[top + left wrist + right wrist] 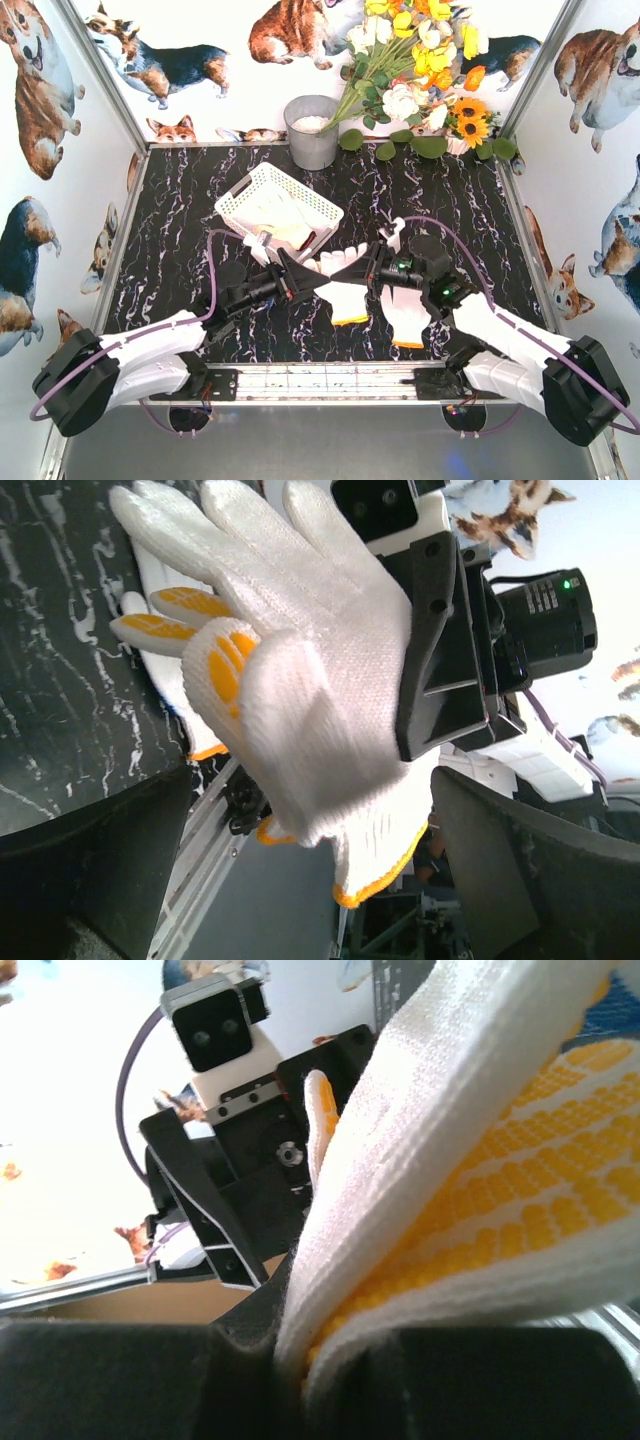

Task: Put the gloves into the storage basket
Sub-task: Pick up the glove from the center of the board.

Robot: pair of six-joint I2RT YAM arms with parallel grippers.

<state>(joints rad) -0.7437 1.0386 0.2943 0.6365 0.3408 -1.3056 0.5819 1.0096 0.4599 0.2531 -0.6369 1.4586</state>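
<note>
You see your right hand (345, 270) clenched on a yellow-dotted white glove (300, 680) above the table (180, 220), near the storage basket (305, 192), your left hand (308, 283) released just beside it; the glove hides how deep the grip goes.

The left arm (150, 345) and right arm (510, 340) have white shells, black joints and purple cables (212, 275). The left gripper (312, 275) and right gripper (348, 270) are black and angular; 1 green light (444, 292) marks the right.
</note>
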